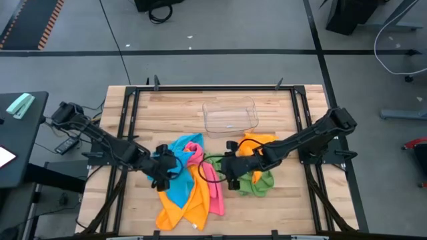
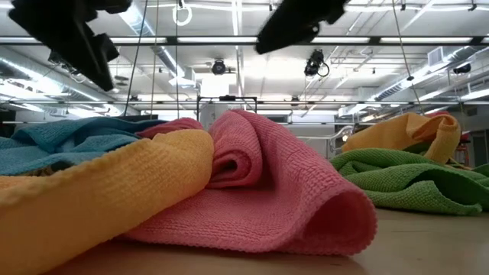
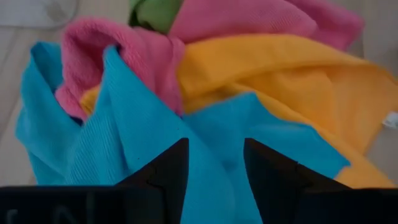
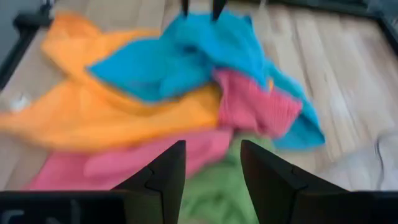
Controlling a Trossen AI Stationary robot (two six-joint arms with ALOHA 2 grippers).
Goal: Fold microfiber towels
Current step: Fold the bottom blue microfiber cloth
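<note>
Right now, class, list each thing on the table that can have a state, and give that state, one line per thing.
blue towel: crumpled, unfolded
pink towel: rumpled, partly rolled over
orange towel: spread loosely, unfolded
second orange towel: bunched
green towel: crumpled
clear tray: upright, nothing seen inside
left gripper: open, over blue towel
right gripper: open, holding nothing

A bright blue microfiber towel [image 1: 175, 179], a pink towel [image 1: 215, 181], a plain orange towel [image 1: 183, 208] and a green towel [image 1: 260, 181] lie on the pale striped wooden table [image 1: 173, 110].
</note>
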